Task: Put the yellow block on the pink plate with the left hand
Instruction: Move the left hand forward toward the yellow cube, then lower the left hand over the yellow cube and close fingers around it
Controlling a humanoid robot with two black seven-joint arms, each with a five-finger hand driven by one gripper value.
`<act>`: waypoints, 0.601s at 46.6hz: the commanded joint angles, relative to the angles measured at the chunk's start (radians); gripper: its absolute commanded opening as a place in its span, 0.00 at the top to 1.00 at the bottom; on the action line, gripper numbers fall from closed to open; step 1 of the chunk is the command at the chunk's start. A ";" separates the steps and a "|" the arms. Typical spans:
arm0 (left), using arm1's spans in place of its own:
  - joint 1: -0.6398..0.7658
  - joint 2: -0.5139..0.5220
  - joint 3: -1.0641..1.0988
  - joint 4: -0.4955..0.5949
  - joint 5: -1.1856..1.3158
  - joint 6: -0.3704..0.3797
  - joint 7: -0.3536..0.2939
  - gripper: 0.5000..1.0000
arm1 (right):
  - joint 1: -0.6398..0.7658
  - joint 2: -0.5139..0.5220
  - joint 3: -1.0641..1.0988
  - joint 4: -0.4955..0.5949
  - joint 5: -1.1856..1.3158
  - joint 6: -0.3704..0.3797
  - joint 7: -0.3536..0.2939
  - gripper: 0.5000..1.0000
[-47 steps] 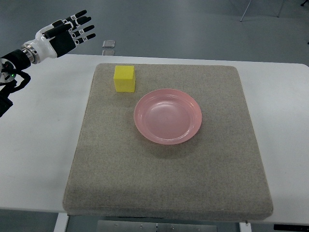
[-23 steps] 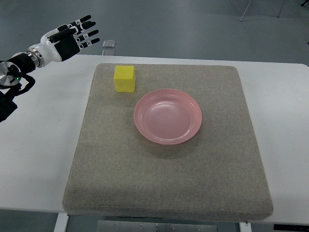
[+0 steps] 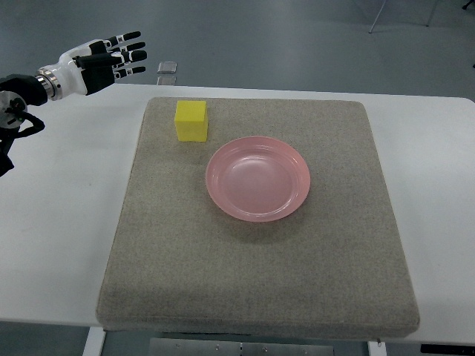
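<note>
A big white table [image 3: 59, 222] fills most of the view. On it lies a large square mat of grey-brown felt [image 3: 252, 259]. Near the middle of the mat sits a round pink plastic plate [image 3: 257, 179], and nothing is in it yet. A small yellow cube-shaped block [image 3: 191, 120] stands on the mat near its far left corner, up and to the left of the plate, close by but not touching it.

The robot's left hand [image 3: 98, 59], black and white, reaches in from the left edge. It hangs above the far left part of the table, off the mat and well away from the block. Its fingers [image 3: 128, 52] are stretched out and spread apart, and they hold nothing. The right hand is not in view.

Compared with a second ago, the hand has turned flatter, so the fingers now point more sideways toward the block instead of up and away. It has stayed in almost the same spot. The block and the plate have not moved at all.

This looks like the hand getting ready to reach. The pick-up has not begun, so the whole job is still to do.
</note>
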 commanded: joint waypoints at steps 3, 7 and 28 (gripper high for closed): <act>-0.019 0.000 0.001 -0.026 0.227 0.000 -0.098 0.02 | 0.000 0.000 0.000 0.000 0.000 -0.001 0.000 0.15; -0.022 0.009 0.006 -0.095 0.373 0.000 -0.130 0.02 | 0.000 0.000 0.000 0.000 0.000 -0.001 0.000 0.15; -0.088 0.018 0.029 -0.282 1.094 0.016 -0.141 0.03 | 0.000 0.000 0.000 0.000 0.000 0.001 0.000 0.15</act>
